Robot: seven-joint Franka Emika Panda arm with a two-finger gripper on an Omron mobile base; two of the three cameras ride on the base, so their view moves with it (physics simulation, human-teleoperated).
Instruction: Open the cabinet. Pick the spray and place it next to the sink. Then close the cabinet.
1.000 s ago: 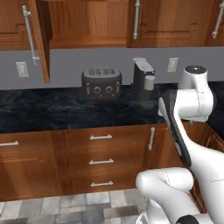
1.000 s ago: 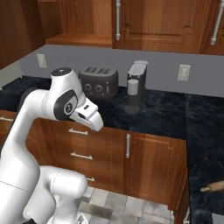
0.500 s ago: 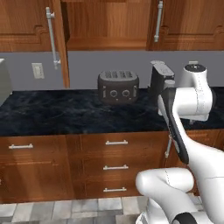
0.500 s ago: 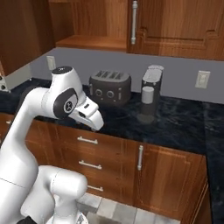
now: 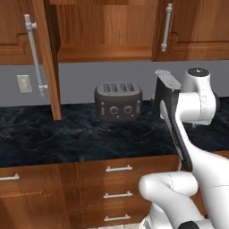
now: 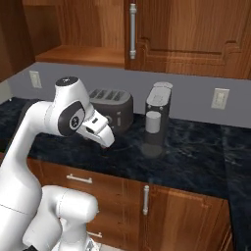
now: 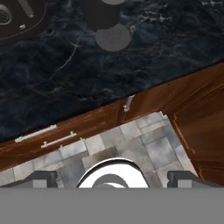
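The cabinet (image 5: 103, 27) hangs on the wall with its door (image 5: 42, 58) swung out to the left, the silver bar handle facing me. Its wooden shelf (image 5: 105, 53) shows bare, and the cabinet (image 6: 78, 34) sits at the upper left of the right base view. The spray and the sink are out of view. My gripper (image 6: 105, 143) points down in front of the counter's edge, well below the cabinet. In the hand view my gripper (image 7: 112, 179) is open over the floor, fingertips (image 7: 41, 178) far apart with nothing between them.
A dark toaster (image 5: 118, 102) and a coffee machine (image 6: 157, 117) stand on the black marble counter (image 5: 67, 138) under the cabinets. A closed cabinet door (image 5: 192, 27) is right of the open one. Drawers (image 5: 118, 168) with short handles run below the counter.
The whole picture has shifted and grown in both base views, so the base has driven along and nearer the counter. The arm keeps its pose; the gripper stays open.
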